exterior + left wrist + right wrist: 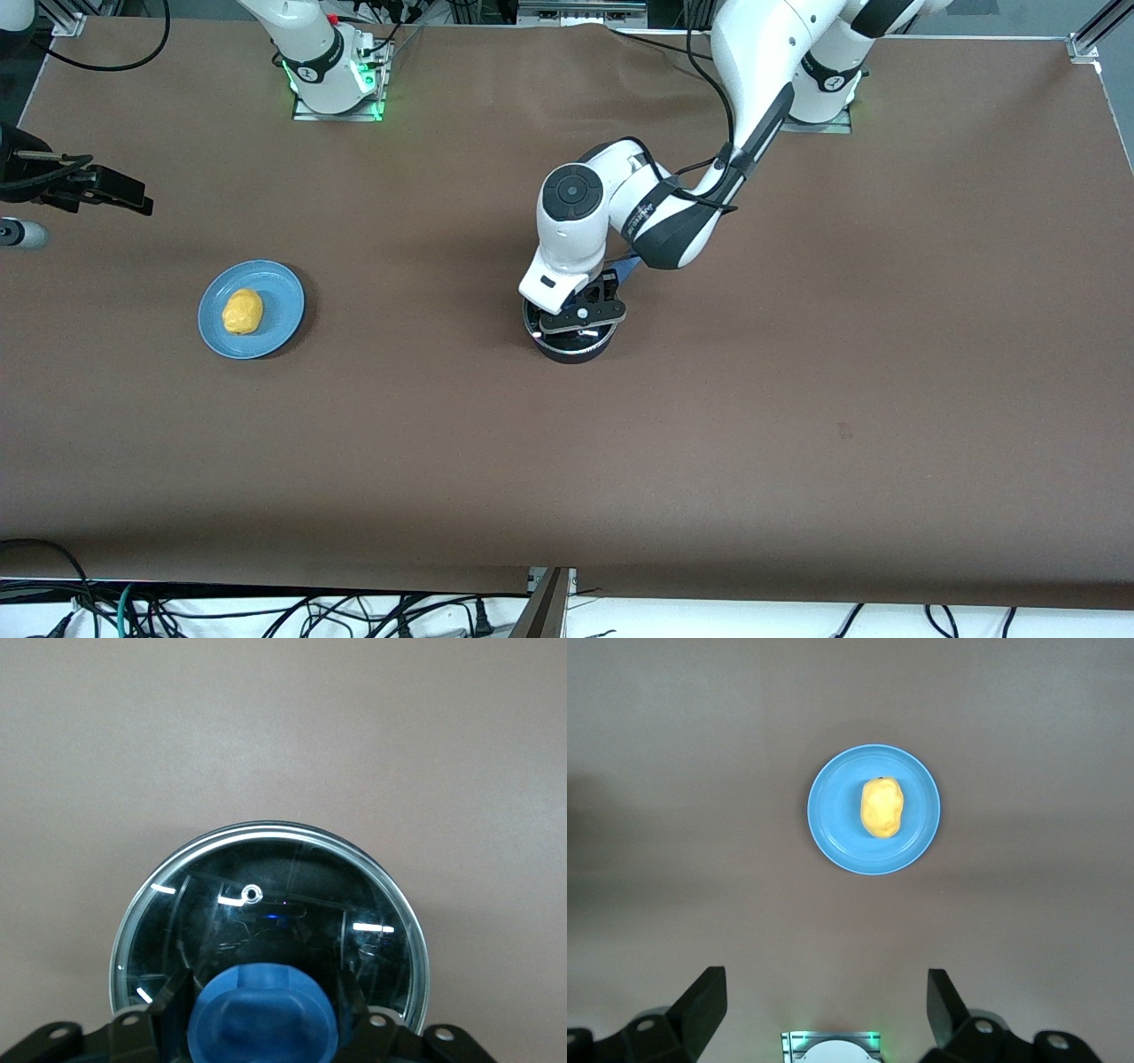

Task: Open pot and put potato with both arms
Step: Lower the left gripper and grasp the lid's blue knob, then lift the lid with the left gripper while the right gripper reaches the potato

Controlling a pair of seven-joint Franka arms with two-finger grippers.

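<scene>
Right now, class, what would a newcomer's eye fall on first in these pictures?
First, the left gripper down on the pot at the table's middle, closing on the blue knob of its glass lid. Then the yellow potato on a blue plate toward the right arm's end, with the right gripper open above.

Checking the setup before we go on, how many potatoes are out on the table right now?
1. The potato lies on the blue plate, toward the right arm's end of the table. Through the glass lid no potato shows in the pot, though the knob hides part of the inside.
</scene>
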